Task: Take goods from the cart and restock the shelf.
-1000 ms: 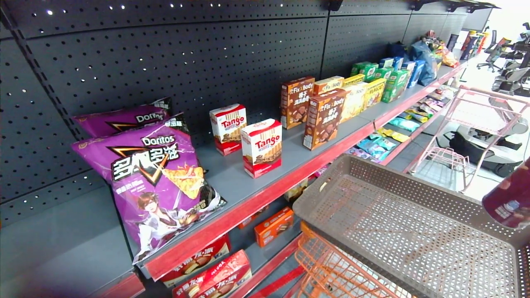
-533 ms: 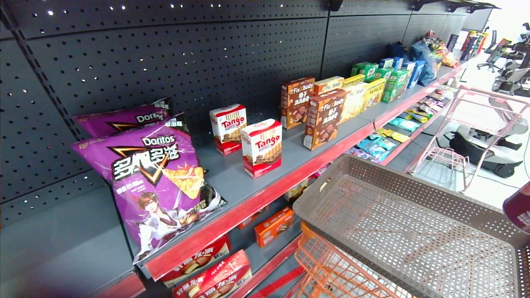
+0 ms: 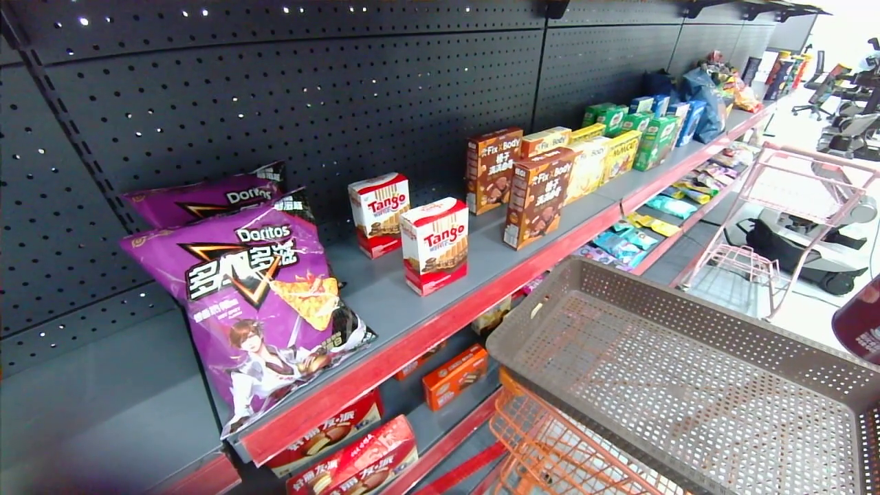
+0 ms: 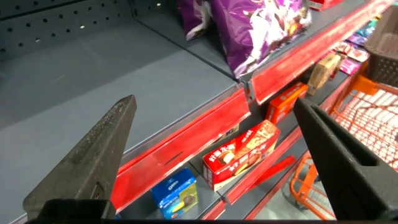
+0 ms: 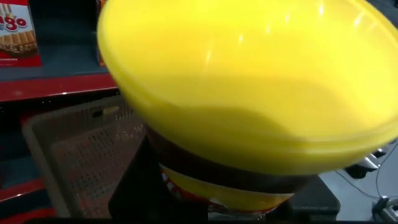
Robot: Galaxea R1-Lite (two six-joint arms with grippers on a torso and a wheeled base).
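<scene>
Yellow plastic is capping the canister that the right hand is pinching. In the right wrist view the lid is sitting close against the camera, with the dark body and a yellow-and-red band showing beneath it. The hand's dark fingers are flanking the lower part of the body, and most of them are hidden behind the lid. In the head view the canister is hanging in the air at the far right, above the right end of the cart's grey perforated tray. Only a dark red slice of its side is showing, the rest being cut off by the edge. It is hanging well apart from the shelf, where a purple chip bag is leaning and red-and-white boxes are standing upright.

The left hand is hanging with its two fingers spread wide and gripping nothing. It is hovering over a bare grey stretch of the shelf beside the purple chip bag. Boxes on the level below are partly hidden by the red shelf edge.
</scene>
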